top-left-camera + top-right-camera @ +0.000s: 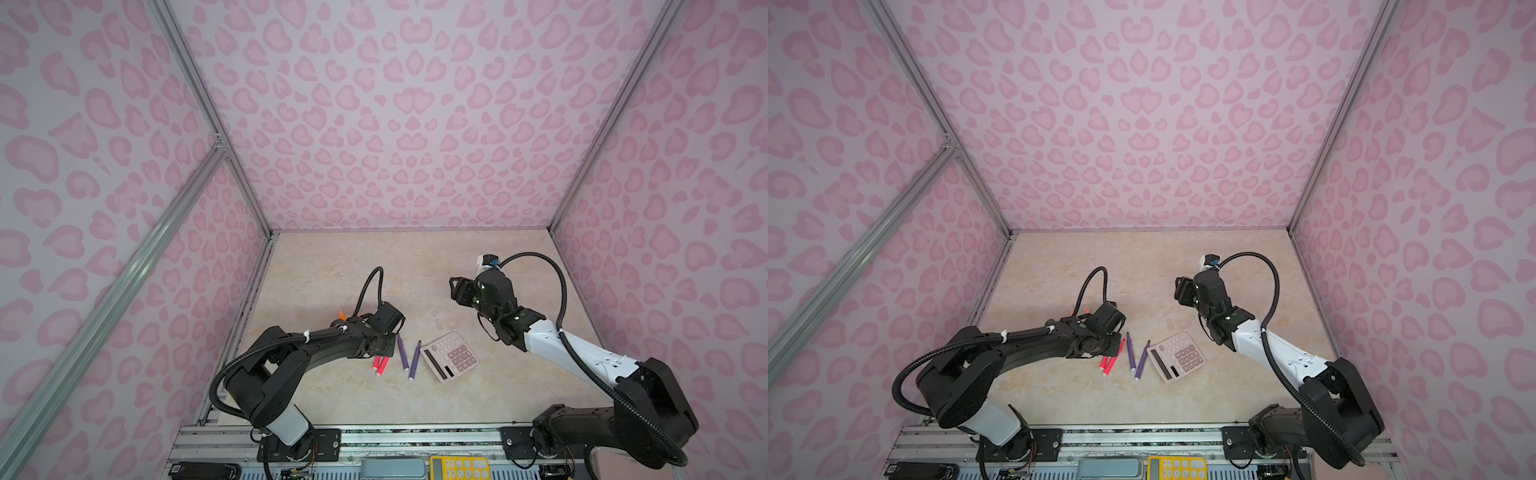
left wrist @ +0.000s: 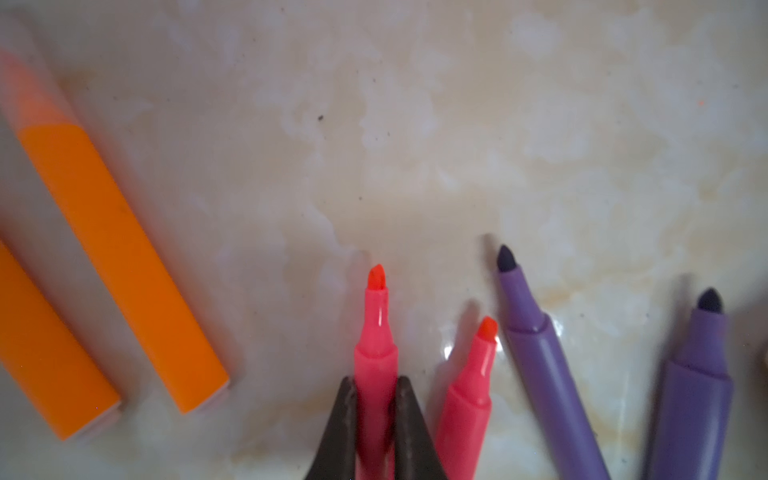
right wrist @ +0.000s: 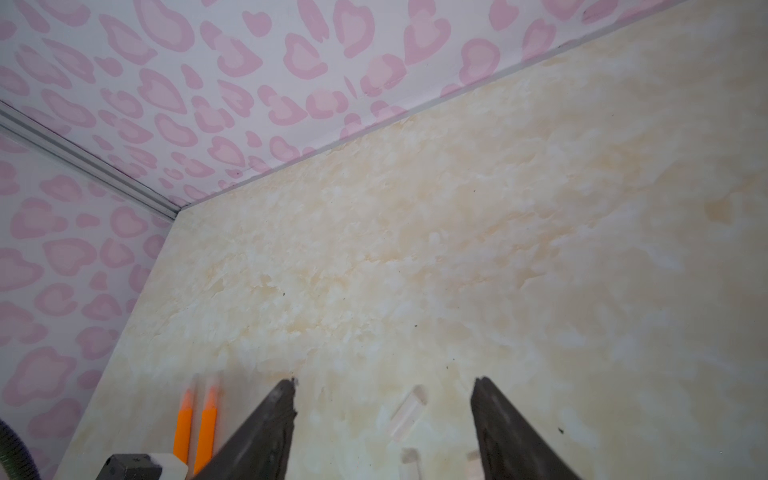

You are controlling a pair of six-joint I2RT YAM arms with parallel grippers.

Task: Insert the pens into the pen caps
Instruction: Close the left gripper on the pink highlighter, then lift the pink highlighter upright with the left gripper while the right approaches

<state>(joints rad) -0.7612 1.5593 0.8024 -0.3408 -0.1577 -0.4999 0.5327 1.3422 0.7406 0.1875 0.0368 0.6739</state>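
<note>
My left gripper (image 2: 376,380) is shut on a pink-red pen (image 2: 376,328) that lies on the table, its tip bare. A second pink-red pen (image 2: 467,399) and two purple pens (image 2: 540,365) (image 2: 698,399) lie beside it, all uncapped. Two orange pens (image 2: 120,257) (image 2: 37,353) lie apart from them; one wears a pale clear cap (image 2: 25,83). My right gripper (image 3: 384,388) hangs open above the table, nothing between its fingers. Below it lie clear pen caps (image 3: 409,409) (image 3: 409,457), faint in a top view (image 1: 438,318).
A pink calculator (image 1: 451,356) lies just right of the purple pens (image 1: 402,353). Patterned walls close in the table on the left, back and right. A yellow calculator (image 1: 459,467) and a grey box (image 1: 392,469) sit on the front rail.
</note>
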